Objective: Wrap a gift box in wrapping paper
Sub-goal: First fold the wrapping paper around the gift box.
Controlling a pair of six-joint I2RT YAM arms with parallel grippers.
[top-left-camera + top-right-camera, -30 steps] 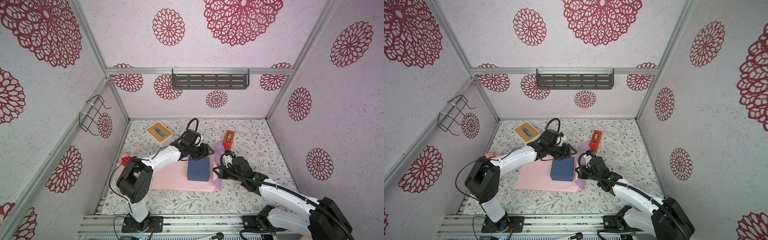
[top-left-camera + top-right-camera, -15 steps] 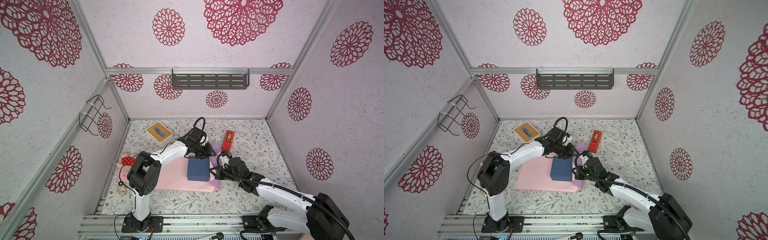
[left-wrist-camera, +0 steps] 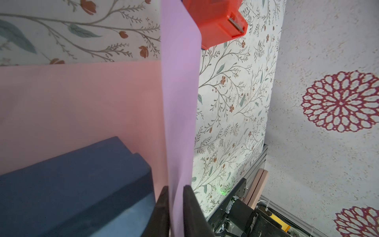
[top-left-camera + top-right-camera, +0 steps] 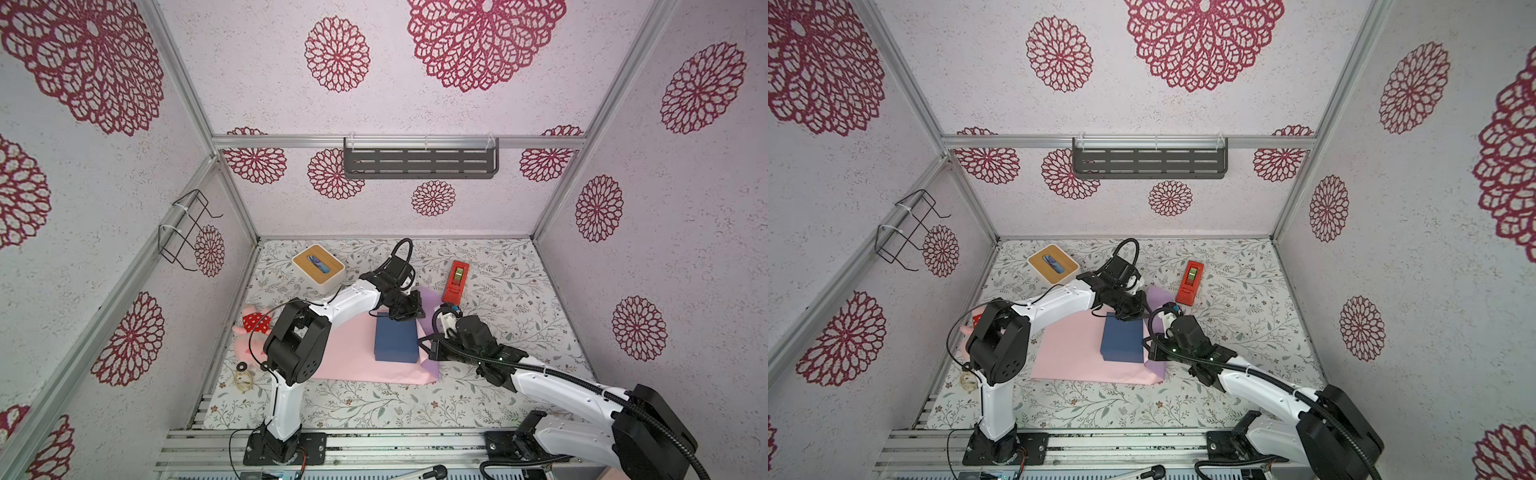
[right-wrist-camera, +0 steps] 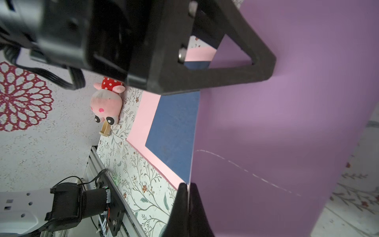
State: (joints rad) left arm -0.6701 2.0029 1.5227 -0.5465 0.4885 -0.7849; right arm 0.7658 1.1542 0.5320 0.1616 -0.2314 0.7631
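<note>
L claw [image 3: 176, 189] narrowed to slit astride raised flap of thin pink/lilac wrapping paper [image 4: 353, 353]. R claw [image 5: 188, 185] pinches same flap tight, beside closed matte navy gift box [image 4: 396, 345].

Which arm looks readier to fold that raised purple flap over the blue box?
Probably the right: the right gripper is shut on the raised flap of the wrapping paper, beside the gift box. The left gripper only straddles the flap's far end, and its grip is unclear.

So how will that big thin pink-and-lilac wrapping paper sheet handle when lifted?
The thin pink-and-lilac wrapping paper sheet probably bends easily: its lifted flap curves up beside the matte navy-blue box. It seems to have some body, since that flap stands without sagging. It may crease readily: a faint white line marks the lilac face.
</note>
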